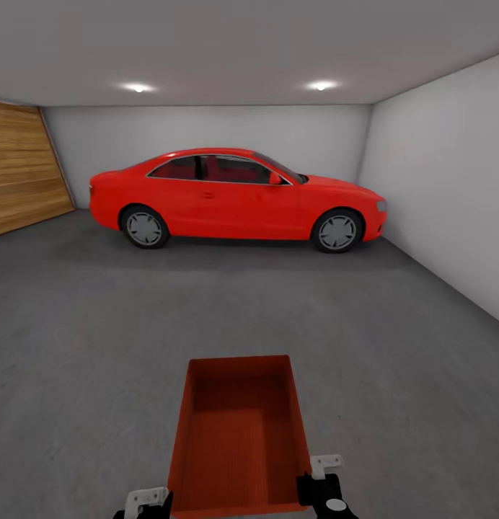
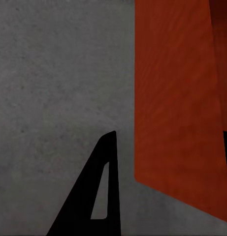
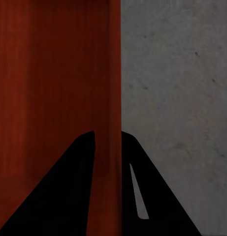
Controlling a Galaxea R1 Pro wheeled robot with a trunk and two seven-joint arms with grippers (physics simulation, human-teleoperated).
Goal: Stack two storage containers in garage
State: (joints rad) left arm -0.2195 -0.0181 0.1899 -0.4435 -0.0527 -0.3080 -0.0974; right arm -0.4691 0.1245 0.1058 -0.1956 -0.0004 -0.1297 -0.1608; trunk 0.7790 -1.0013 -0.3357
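Observation:
I am in the garage, and the living room is out of view. One red-orange open-top storage container (image 1: 239, 432) hangs low in front of me over the dark grey concrete floor (image 1: 84, 360); it is empty. My right gripper (image 1: 318, 489) is shut on its right wall, and its fingers (image 3: 69, 196) pinch that thin wall (image 3: 54, 73). My left gripper (image 1: 152, 504) is at the container's left side. Its fingers (image 2: 96, 196) stand wide apart astride the left wall (image 2: 177, 98), with a gap between the outer finger and the wall.
A red coupe (image 1: 235, 198) is parked across the far end of the garage. A wooden plank door (image 1: 22, 169) fills the left wall and a plain white wall (image 1: 444, 187) runs along the right. Open concrete lies between me and the car.

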